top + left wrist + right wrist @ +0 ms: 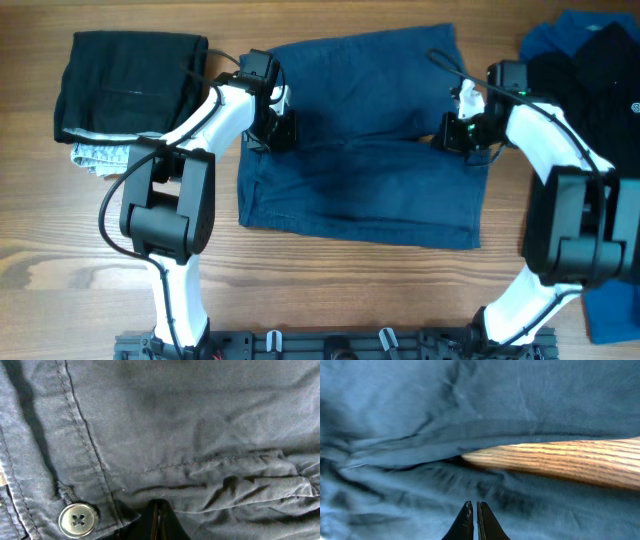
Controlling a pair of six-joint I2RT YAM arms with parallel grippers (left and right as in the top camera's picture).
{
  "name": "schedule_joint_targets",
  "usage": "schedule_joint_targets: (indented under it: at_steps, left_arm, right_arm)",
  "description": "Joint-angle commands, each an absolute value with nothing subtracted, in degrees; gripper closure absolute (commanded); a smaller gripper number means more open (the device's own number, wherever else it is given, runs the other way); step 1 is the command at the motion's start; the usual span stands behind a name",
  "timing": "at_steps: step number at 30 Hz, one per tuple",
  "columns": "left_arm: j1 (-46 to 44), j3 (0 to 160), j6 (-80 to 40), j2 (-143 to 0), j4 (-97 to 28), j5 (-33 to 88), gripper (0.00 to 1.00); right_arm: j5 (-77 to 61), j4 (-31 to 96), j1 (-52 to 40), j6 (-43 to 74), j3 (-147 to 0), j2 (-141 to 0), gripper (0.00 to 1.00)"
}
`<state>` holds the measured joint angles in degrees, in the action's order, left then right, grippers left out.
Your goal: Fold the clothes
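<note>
- Navy shorts [360, 150] are lying spread out in the middle of the wooden table [330, 290], with the two arms at opposite side edges.
- Left gripper [278, 128] is down on the shorts' left edge with its jaws squeezed together. On its wrist cam the tips dig into wrinkled cloth right next to a grey button [78, 520]. Honestly can't tell if any fabric is actually pinched.
- Right gripper [458, 132] is at the right edge, jaws closed down to a sliver. Its cam shows folds of blue cloth and a strip of bare wood peeking through. No idea if it's got cloth either.
- Folded black garment [130, 80] sits at the far left, with a light grey piece [98, 155] sticking out under it.
- Over on the far right there's a bright blue piece [560, 35] with another black one [595, 60] on top.
</note>
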<state>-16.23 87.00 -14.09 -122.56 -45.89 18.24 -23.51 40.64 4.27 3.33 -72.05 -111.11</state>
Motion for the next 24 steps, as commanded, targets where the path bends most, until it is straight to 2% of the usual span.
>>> schedule_joint_targets:
  at_steps: [1,5,9,11,14,18,21,24]
  left_arm:
    - [-15.86,86.24,-14.44,-124.81,-45.78,11.73,0.96]
    - [-15.46,86.24,-14.59,-126.02,-42.0,4.67,0.96]
    - [-13.04,86.24,-14.52,-126.02,-35.57,3.29,0.96]
    - [-10.92,86.52,-13.69,-125.93,-31.7,3.95,0.96]
    - [-10.15,89.67,-13.74,-121.08,-34.5,9.63,0.96]
    - [-10.26,89.69,-13.74,-113.12,-35.73,9.58,0.96]
    - [-10.26,89.38,-13.74,-113.27,-37.23,9.56,0.95]
    - [-10.24,88.38,-13.74,-114.1,-37.34,9.32,0.95]
  right_arm:
    - [-16.01,38.54,4.34,6.2,-71.81,-115.94,0.94]
    - [-16.05,31.79,4.34,6.2,-71.81,-119.92,0.91]
    - [-17.69,26.24,4.34,6.52,-71.94,-120.53,0.9]
    - [-21.54,29.89,4.34,3.79,-75.11,-119.83,0.87]
    - [-21.47,34.22,4.34,2.57,-79.37,-116.36,0.86]
    - [-20.84,28.56,4.34,2.7,-79.37,-114.91,0.83]
    - [-19.29,22.15,4.27,3.11,-78.46,-115.87,0.83]
    - [-19.27,20.88,4.29,4.43,-78.3,-117.95,0.83]
